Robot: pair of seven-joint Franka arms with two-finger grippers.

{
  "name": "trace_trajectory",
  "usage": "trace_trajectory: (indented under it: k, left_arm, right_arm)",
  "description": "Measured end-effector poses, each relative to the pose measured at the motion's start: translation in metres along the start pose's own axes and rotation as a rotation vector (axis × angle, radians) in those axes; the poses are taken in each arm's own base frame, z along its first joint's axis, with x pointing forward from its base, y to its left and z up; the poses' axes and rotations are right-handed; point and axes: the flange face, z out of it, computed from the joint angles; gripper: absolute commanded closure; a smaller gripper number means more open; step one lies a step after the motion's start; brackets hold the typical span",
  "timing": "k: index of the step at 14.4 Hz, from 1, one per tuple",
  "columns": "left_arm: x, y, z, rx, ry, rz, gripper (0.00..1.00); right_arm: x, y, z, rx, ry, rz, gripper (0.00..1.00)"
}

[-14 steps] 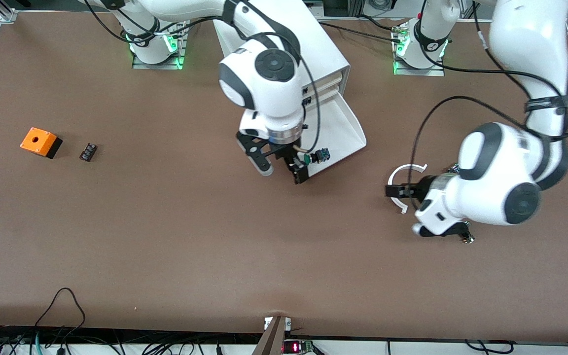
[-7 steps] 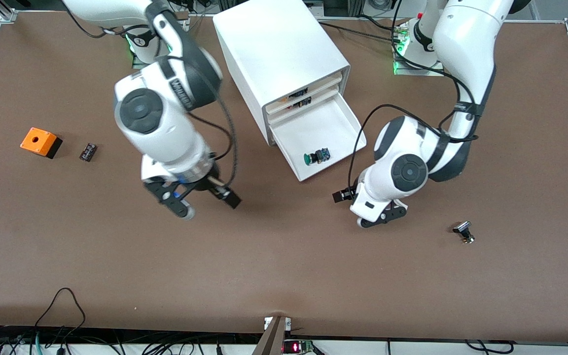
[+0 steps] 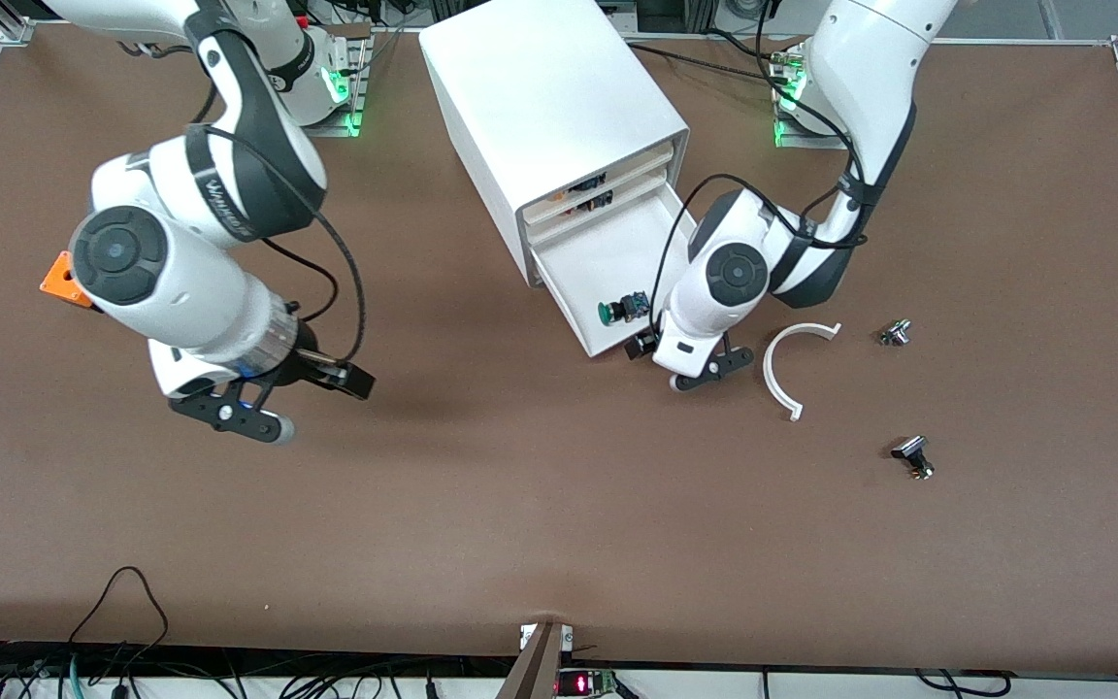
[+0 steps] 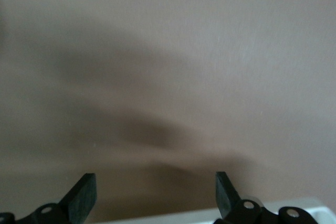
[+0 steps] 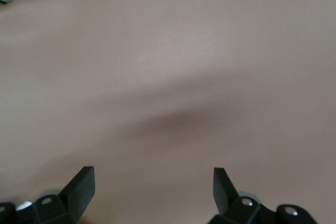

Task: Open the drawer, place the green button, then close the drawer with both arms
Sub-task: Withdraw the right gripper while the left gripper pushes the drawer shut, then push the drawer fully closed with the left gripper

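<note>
The white cabinet [image 3: 544, 97] stands at the middle of the table by the robots' bases. Its bottommost drawer [image 3: 608, 254] is pulled out toward the front camera. The green-capped button [image 3: 621, 310] lies inside it, close to the drawer's front wall. My left gripper [image 3: 675, 361] hangs low at the drawer's front corner, open and holding nothing. In the left wrist view the left gripper [image 4: 153, 195] faces bare table, with a white edge [image 4: 184, 217] just below its fingers. My right gripper [image 3: 312, 403] is open over bare table toward the right arm's end. The right wrist view shows the right gripper [image 5: 152, 190] empty.
An orange box [image 3: 56, 282] sits partly hidden by the right arm. A white curved strip [image 3: 784, 364] and two small metal parts [image 3: 896, 333] [image 3: 911, 454] lie toward the left arm's end. The upper drawers [image 3: 586, 194] stand slightly ajar.
The right gripper has pulled away from the drawer toward its own end of the table, leaving the button inside. The left arm has swung in to the drawer's front corner.
</note>
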Motion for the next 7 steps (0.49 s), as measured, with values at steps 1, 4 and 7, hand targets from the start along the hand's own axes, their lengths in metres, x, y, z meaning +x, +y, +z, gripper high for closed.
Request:
trace_trajectory:
  k: [1, 4, 7]
  left_arm:
    - [-0.007, 0.0, 0.004, 0.008, -0.006, 0.006, 0.01]
    - [-0.028, 0.005, 0.01, 0.037, -0.045, 0.036, 0.01]
    - [-0.062, 0.016, 0.018, 0.077, -0.102, 0.084, 0.01]
  right_arm:
    - [0.0, 0.014, -0.006, -0.007, 0.003, -0.023, 0.0]
    - [-0.004, 0.062, -0.024, -0.011, 0.019, -0.06, 0.0]
    - [-0.018, 0.107, -0.041, -0.015, 0.036, -0.104, 0.0]
